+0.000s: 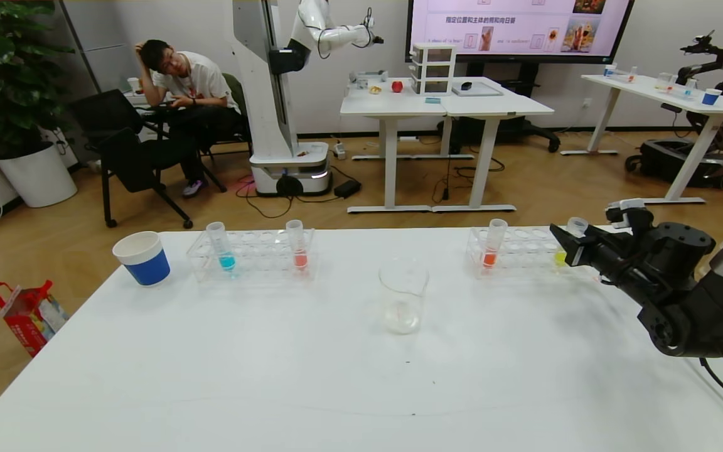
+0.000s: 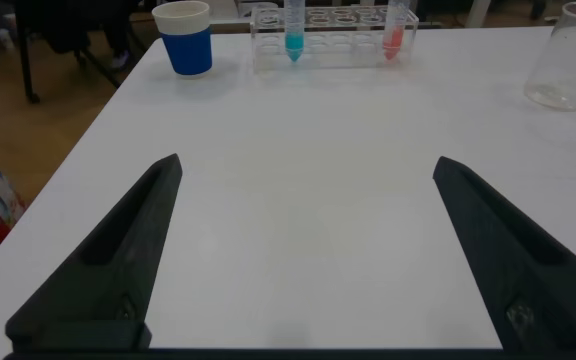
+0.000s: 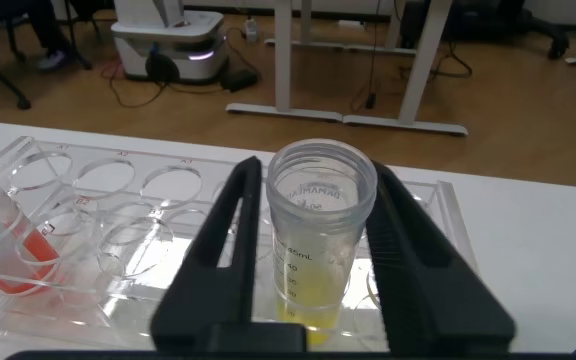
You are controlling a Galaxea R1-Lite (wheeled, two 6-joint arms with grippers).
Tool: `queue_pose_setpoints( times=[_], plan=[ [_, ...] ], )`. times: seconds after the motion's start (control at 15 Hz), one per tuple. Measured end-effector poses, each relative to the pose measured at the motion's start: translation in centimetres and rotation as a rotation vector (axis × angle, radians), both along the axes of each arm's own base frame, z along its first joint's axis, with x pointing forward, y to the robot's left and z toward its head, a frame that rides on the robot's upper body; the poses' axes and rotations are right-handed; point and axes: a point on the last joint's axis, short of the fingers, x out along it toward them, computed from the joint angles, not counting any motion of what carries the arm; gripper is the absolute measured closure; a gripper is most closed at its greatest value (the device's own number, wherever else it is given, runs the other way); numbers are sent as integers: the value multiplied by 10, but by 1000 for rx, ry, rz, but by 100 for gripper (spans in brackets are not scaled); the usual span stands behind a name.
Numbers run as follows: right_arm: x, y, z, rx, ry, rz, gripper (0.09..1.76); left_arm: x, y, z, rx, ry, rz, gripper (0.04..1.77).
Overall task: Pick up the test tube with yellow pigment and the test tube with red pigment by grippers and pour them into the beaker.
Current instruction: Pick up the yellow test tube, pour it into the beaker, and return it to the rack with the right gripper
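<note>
Head view: the right gripper (image 1: 570, 246) reaches to the far right of the white table (image 1: 311, 383) and closes on the yellow tube (image 1: 576, 233), which stands in the right end of the right rack (image 1: 515, 250). In the right wrist view the two black fingers (image 3: 230, 245) press against either side of the yellow tube (image 3: 318, 230) just below its open mouth, with yellow-green liquid pooled at its rounded bottom, down inside the rack (image 3: 118, 215). The tube looks upright and seated in its slot, so the step in hand appears to be the grasp itself, with no lift begun.

A red tube (image 1: 494, 243) stands in the left part of the same rack, well apart from the gripper. A second rack (image 1: 251, 251) on the far left holds a blue tube (image 1: 220, 246) and another red tube (image 1: 297, 245), with a paper cup (image 1: 142, 257) just to its left. The beaker (image 1: 403, 295) sits alone near the middle of the table, between the two racks and nearer than both; whether it holds any liquid cannot be told.

Left wrist view: the left gripper (image 2: 308, 260) hangs low over bare table on the near left, fingers spread wide and holding nothing, out of the head view.

Judged from this, the next move calls for a straight vertical pull to clear the slot without dragging the light rack, then a carry left and nearer to the beaker, keeping the open tube upright until its mouth is over the rim. A red tube waits untouched.
</note>
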Motion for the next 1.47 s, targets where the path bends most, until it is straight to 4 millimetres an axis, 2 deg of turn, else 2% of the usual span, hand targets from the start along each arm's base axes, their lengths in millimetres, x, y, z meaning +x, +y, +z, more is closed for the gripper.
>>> queue_pose_setpoints(
  times=[0.07, 0.13, 0.2, 0.27, 0.53, 0.73, 1.13, 1.27, 1.47],
  plan=[
    [0, 0, 0, -1, -1, -1, 148, 0, 0, 0, 0, 0, 0, 6],
    [0, 0, 0, -1, -1, 0, 148, 0, 0, 0, 0, 0, 0, 6],
    [0, 0, 1, -1, -2, 0, 124, 0, 0, 0, 0, 0, 0, 6],
    [0, 0, 1, -1, -3, -1, 136, 0, 0, 0, 0, 0, 0, 6],
    [-1, -1, 8, -6, -19, -6, 136, 0, 0, 0, 0, 0, 0, 6],
    [-4, 0, 25, -12, -43, -7, 136, 0, 0, 0, 0, 0, 0, 6],
    [-10, 3, 77, -33, -82, -2, 136, 0, 0, 0, 0, 0, 0, 6],
    [-11, 5, 87, -45, -110, 5, 136, 0, 0, 0, 0, 0, 0, 6],
    [-7, 24, 100, -49, -143, 53, 136, 0, 0, 0, 0, 0, 0, 6]
  ],
)
